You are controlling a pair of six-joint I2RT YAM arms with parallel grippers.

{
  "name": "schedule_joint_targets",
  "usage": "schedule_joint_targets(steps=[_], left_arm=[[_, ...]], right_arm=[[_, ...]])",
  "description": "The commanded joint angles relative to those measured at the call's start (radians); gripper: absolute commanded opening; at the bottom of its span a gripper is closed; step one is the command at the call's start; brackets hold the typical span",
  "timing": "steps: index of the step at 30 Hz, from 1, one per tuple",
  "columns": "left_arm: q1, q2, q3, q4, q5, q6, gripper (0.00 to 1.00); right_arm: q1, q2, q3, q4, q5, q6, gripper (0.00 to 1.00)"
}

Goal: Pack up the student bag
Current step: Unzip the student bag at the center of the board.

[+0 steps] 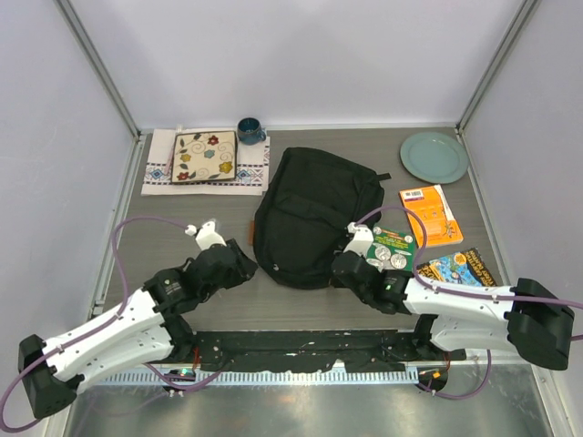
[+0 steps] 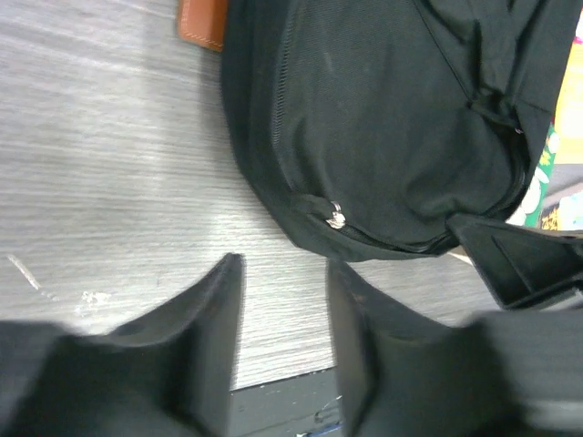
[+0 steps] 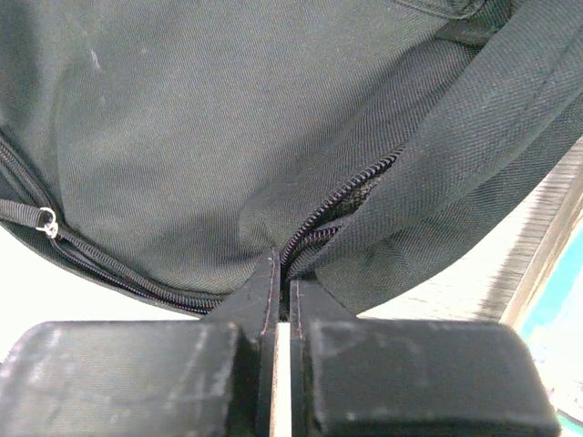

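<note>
Right claw (image 3: 284,264) was seen closed tight on the backpack (image 1: 314,209), pinched at the fabric edge by its zipper (image 3: 342,196). Left claw (image 2: 282,269) was held parted, gripping nothing, just beside the backpack's near-left edge, above the desk (image 1: 301,305). The backpack was laid flat mid-desk, with books (image 1: 433,218) lying just beside it on the right.

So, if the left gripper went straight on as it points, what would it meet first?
Likely the student bag, at its rim near the silver zip pull; only bare table lies between.
</note>
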Motion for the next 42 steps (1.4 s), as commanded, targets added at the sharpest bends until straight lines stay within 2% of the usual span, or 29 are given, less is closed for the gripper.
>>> schedule_joint_targets(steps=[1, 4, 6, 7, 11, 13, 16, 19, 20, 24, 29, 37, 39, 42], left_arm=[[0.000, 0.043, 0.027, 0.147, 0.036, 0.029, 0.57], [0.000, 0.133, 0.105, 0.164, 0.056, 0.138, 0.75], [0.000, 0.186, 0.151, 0.165, 0.077, 0.209, 0.96], [0.000, 0.247, 0.199, 0.156, 0.100, 0.271, 1.00], [0.000, 0.391, 0.311, 0.090, 0.125, 0.323, 0.99], [0.000, 0.431, 0.343, 0.113, 0.169, 0.321, 1.00], [0.000, 0.509, 0.359, 0.129, 0.196, 0.271, 1.00], [0.002, 0.571, 0.356, 0.098, 0.176, 0.225, 0.94], [0.002, 0.580, 0.347, 0.095, 0.174, 0.214, 0.88], [0.002, 0.579, 0.224, 0.135, 0.160, 0.114, 0.80], [0.002, 0.528, 0.091, 0.198, 0.131, 0.043, 0.79], [0.002, 0.560, 0.044, 0.202, 0.094, 0.017, 0.83], [0.002, 0.571, 0.035, 0.207, 0.093, 0.004, 0.81], [0.002, 0.578, 0.018, 0.218, 0.099, -0.010, 0.70]], right_arm=[[0.011, -0.027, -0.035, 0.084, -0.039, -0.013, 0.00], [0.027, -0.006, -0.072, 0.102, -0.061, 0.017, 0.00], [0.031, 0.017, -0.082, 0.131, -0.067, 0.030, 0.00], [0.034, 0.023, -0.085, 0.136, -0.067, 0.033, 0.00], [0.037, 0.031, -0.109, 0.148, -0.070, 0.044, 0.00], [0.037, 0.032, -0.117, 0.159, -0.067, 0.048, 0.00], [0.042, 0.034, -0.132, 0.174, -0.064, 0.060, 0.00], [0.045, 0.037, -0.137, 0.184, -0.061, 0.071, 0.00], [0.047, 0.036, -0.138, 0.188, -0.061, 0.076, 0.00], [0.072, 0.048, -0.152, 0.222, -0.053, 0.094, 0.00], [0.102, 0.082, -0.155, 0.230, -0.029, 0.120, 0.00], [0.149, 0.195, -0.115, 0.230, 0.010, 0.162, 0.00], [0.158, 0.213, -0.112, 0.236, 0.016, 0.180, 0.00], [0.162, 0.244, -0.112, 0.239, 0.018, 0.195, 0.00]])
